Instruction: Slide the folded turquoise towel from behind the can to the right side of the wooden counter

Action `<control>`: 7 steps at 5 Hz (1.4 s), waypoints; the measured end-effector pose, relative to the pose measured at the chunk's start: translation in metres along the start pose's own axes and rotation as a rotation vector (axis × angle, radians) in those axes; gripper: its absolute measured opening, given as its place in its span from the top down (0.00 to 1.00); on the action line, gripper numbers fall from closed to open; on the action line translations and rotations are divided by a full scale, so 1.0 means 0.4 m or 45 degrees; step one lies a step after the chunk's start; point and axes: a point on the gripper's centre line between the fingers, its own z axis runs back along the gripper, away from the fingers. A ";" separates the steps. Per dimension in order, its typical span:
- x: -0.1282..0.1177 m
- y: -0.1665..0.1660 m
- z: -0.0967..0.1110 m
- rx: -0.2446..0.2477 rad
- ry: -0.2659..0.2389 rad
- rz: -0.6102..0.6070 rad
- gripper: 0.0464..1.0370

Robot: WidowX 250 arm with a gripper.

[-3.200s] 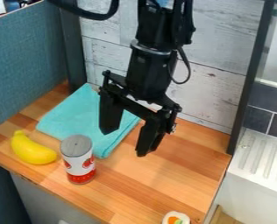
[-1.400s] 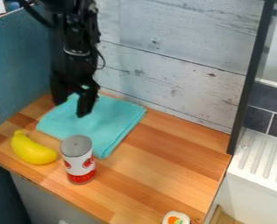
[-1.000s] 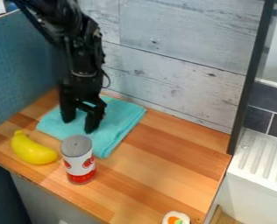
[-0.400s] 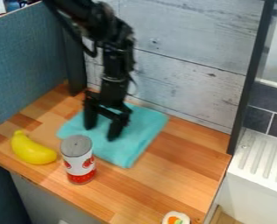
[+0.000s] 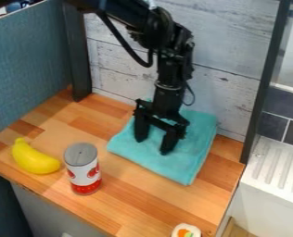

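The blue cloth [image 5: 185,163] is apparently pinned flat against the counter [image 5: 139,187] by the gripper [image 5: 153,146], whose claw is released and spread, so pressure is shared between two tips.

A mock kitchen corner, fitted out as a robot work area.
A wood-strip counter [image 5: 143,201] runs below a whitewashed plank wall [image 5: 229,65], with dark tiles [image 5: 273,127] and a white ridged drainboard [image 5: 279,169] at the right. Kitchen goods stand or lie on the wood: a food can [image 5: 82,169], a toy banana [image 5: 34,159], a toy sushi piece [image 5: 186,230] at the near edge and a turquoise cloth [image 5: 186,169]. A blue partition [image 5: 28,65] closes the left side, and a black robot arm [image 5: 174,65] hangs over the counter.
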 end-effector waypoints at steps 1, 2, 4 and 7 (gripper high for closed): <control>0.020 -0.058 0.010 -0.010 0.009 -0.036 0.04; 0.006 -0.110 0.006 -0.016 0.050 -0.061 0.04; -0.055 -0.141 -0.004 -0.031 0.113 -0.024 0.04; -0.103 -0.108 0.126 0.057 0.037 0.038 0.04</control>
